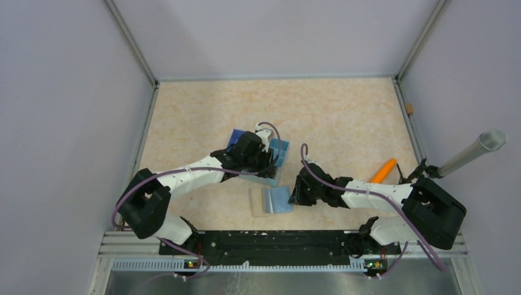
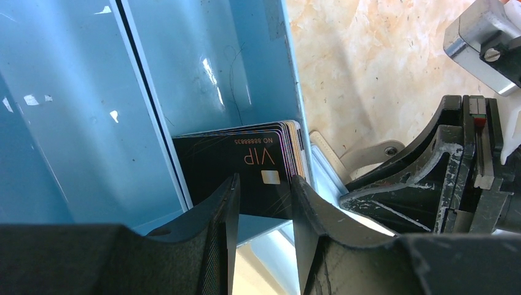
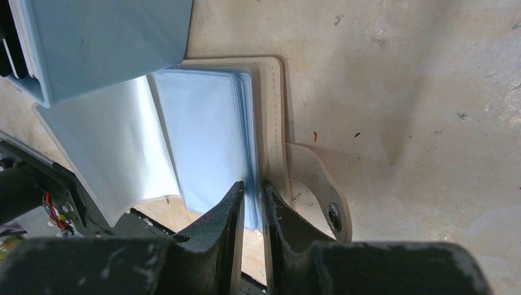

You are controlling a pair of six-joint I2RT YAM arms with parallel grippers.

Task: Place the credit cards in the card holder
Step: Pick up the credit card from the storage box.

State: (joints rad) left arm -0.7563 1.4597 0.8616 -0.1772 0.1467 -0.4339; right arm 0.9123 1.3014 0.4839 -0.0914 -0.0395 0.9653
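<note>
pick-up step: my left gripper (image 2: 263, 184), half open and empty, poised at the credit cards (image 2: 233, 153) in the blue tray (image 2: 203, 67), right gripper (image 3: 254, 189) pinching the card holder (image 3: 270, 110) by its sleeves; next, close on one card.

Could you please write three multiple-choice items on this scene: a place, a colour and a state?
1. Where is the stack of cards?
A. in the card holder
B. in the blue tray
C. on the table
2. What colour is the front card?
A. red
B. white
C. black
3. How does the card holder lie?
A. open
B. snapped shut
C. standing on edge
Key:
1 B: the stack sits in a tray compartment.
2 C: its face is black with VIP lettering.
3 A: its light-blue sleeves lie exposed, the right claw shut on their edge.
</note>
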